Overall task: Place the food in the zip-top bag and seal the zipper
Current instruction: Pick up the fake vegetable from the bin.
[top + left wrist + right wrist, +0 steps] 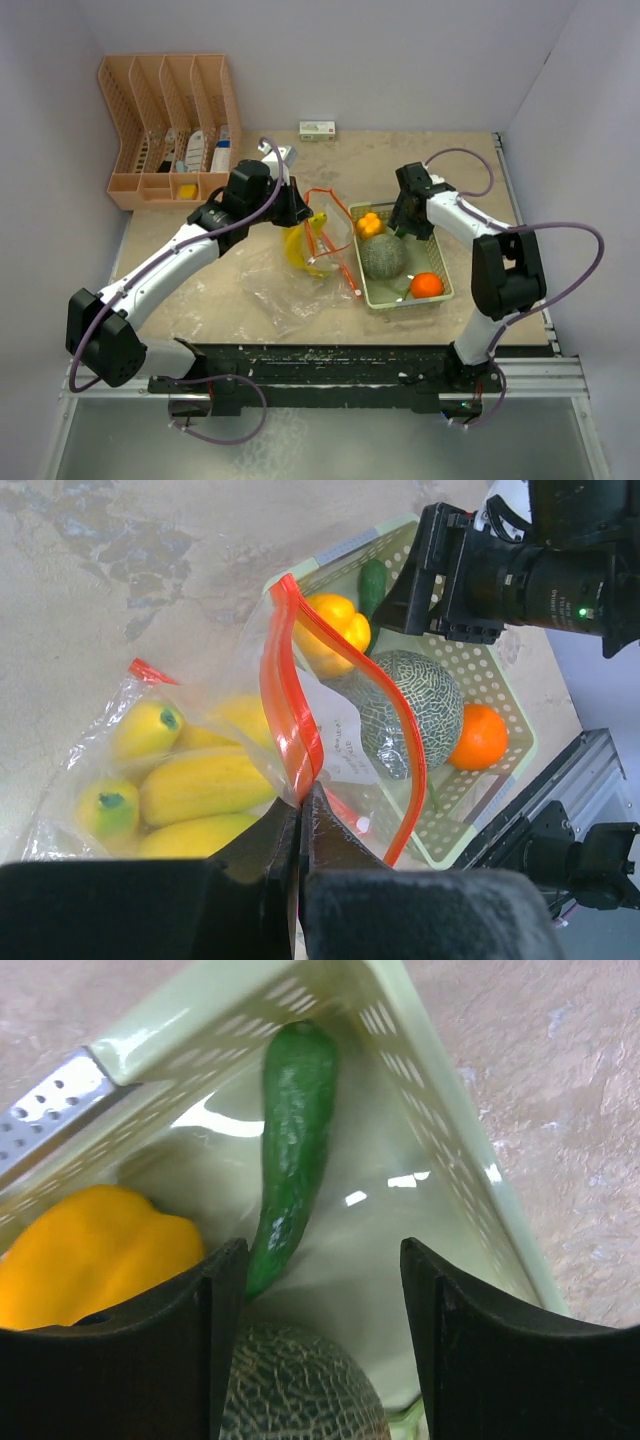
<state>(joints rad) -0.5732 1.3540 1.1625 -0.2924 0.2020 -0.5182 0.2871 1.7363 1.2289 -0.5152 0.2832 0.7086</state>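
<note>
Presently left gripper (300, 802) pinches the zipper (283, 710); right gripper (320, 1252) gapes above one pepper (90, 1252), one melon (300, 1388).

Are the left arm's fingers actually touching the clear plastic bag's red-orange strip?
Touching. The left wrist view shows the left arm's black fingers clamped shut on the red-orange zipper strip, no gap.

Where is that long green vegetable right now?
The green vegetable lies in the far corner of the pale green basket. It is right of the yellow bell pepper and beyond the melon, with the open right gripper poised over it.
</note>
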